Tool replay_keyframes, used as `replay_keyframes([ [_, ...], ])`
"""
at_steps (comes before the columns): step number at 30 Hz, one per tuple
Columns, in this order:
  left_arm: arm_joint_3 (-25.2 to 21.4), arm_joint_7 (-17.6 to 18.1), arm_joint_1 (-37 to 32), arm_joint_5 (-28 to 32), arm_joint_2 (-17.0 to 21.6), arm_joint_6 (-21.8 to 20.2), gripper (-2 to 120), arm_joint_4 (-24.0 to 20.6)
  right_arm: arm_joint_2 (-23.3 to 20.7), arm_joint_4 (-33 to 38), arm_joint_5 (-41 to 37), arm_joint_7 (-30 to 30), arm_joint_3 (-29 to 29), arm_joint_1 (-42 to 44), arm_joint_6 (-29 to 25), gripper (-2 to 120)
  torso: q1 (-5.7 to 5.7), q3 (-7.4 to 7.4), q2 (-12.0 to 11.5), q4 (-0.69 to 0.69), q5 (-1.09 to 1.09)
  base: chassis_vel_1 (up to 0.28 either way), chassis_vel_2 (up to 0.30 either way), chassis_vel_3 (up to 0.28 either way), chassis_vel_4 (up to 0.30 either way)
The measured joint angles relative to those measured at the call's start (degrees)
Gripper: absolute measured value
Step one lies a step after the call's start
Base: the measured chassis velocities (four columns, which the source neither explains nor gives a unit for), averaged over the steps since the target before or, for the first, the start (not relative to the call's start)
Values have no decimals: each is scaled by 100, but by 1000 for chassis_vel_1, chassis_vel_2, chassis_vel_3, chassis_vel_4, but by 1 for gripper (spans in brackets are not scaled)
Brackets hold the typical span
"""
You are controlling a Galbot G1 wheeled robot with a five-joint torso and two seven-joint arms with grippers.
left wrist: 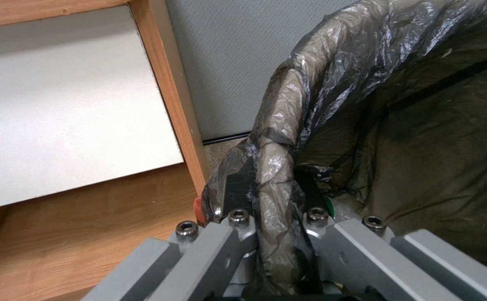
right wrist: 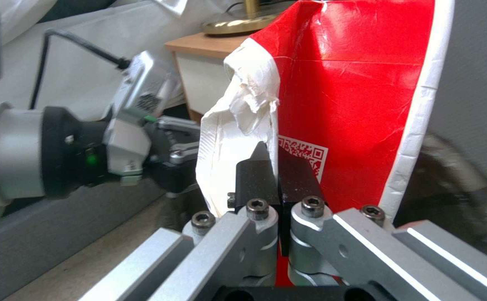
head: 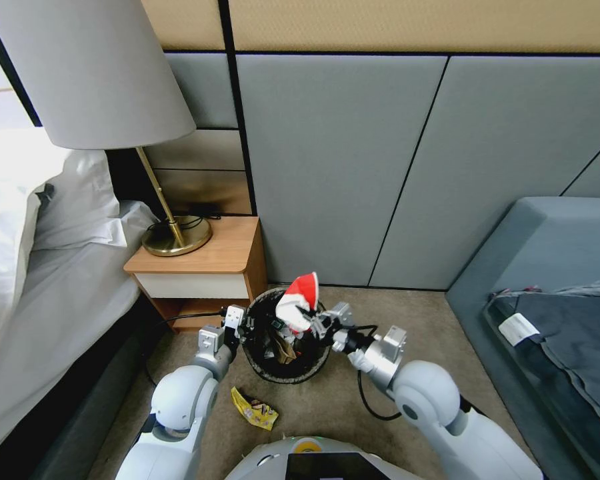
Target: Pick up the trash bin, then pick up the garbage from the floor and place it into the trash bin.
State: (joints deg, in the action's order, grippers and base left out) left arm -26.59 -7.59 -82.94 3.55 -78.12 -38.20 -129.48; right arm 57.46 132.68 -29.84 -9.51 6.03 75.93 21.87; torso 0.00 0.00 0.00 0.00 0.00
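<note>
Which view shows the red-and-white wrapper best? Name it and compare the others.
The right wrist view: the red-and-white wrapper is seen close, pinched by the right gripper, with its printed code legible. The head view shows it small, held above the trash bin. The left wrist view shows the left gripper clamping the bin's rim.

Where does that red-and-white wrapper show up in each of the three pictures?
Head view: the red-and-white wrapper stands above the trash bin, pinched by the right hand.
Left wrist view: not in it; the left hand grips the bin's bagged rim.
Right wrist view: the wrapper rises upright from the shut fingers.
Shared landmark: the wooden nightstand beside the bin.
</note>
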Motion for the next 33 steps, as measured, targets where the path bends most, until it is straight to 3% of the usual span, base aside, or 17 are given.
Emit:
replay_keyframes([
  [16, 20, 1, 34, -15, -14, -7, 1, 25, 16, -215, 211, 64, -179, 29, 31, 1, 0, 0, 0, 0, 0, 0, 0, 0, 0],
  [27, 32, 1, 82, -4, -9, -15, 1, 70, 68, -264, 226, 441, -243, 52, 50, 46, 0, 0, 0, 0, 0, 0, 0, 0, 0],
  [33, 34, -1, 91, 6, -8, -15, 1, 80, 55, -196, 226, 455, -194, 98, 52, 61, 0, 0, 0, 0, 1, 0, 0, 0, 0],
])
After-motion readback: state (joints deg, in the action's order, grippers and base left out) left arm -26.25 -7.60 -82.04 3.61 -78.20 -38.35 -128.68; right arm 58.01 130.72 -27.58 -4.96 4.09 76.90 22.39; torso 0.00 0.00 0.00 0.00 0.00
